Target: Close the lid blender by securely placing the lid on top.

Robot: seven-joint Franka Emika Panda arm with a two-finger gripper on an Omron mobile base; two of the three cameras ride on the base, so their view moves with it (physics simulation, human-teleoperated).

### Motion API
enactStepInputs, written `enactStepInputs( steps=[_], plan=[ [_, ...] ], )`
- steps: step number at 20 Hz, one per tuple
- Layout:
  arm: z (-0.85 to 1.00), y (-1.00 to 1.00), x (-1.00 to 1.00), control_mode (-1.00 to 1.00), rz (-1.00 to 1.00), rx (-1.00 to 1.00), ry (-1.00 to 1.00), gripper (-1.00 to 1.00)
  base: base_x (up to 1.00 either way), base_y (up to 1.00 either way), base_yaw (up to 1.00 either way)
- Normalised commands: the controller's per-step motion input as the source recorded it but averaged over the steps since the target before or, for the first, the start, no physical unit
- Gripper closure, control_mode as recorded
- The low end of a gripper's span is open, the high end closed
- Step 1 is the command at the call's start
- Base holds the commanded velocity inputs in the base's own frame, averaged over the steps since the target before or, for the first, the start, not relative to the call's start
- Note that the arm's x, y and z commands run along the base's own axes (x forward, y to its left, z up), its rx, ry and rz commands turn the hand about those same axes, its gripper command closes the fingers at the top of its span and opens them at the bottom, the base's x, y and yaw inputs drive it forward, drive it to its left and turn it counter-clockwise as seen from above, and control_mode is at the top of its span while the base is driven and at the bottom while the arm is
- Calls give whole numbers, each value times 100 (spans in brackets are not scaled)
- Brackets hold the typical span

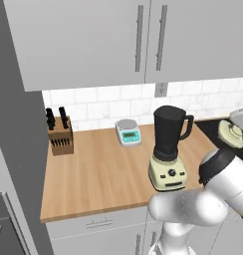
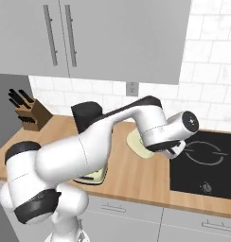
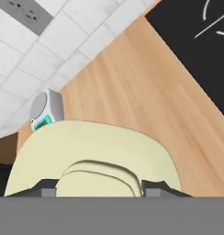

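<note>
Pincer [image 3: 94, 193] astride round cream lid [image 3: 95, 151]

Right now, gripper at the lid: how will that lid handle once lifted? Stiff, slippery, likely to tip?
The lid looks like a rigid moulded disc, so probably stiff and light. Its smooth surface may be slippery. The fingertips sit either side of the raised centre knob; gripped there, the wide rim could rock if the gripper is off-centre. The blender jar looks tall on a small base, so press gently.

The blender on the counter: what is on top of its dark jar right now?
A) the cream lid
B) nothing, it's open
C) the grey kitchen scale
B: the blender jar's rim stands open, while the lid is off to its right, near the gripper.
</note>
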Motion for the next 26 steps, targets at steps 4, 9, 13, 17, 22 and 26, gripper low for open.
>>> enactStepInputs(
  steps=[4, 9, 13, 17, 22, 26],
  plan=[
    [95, 43, -20, -100, 0, -11, -5, 100, 0, 0, 0],
    [80, 42, -16, -100, 0, -4, -1, 100, 0, 0, 0],
    [67, 39, -8, -100, 0, 0, 0, 100, 0, 0, 0],
    [60, 27, -9, -100, 0, 0, 0, 100, 0, 0, 0],
    [40, 33, -8, -100, 0, 0, 0, 100, 0, 0, 0],
    [14, 48, -2, -100, 0, 0, 1, 100, 0, 0, 0]
  ],
)
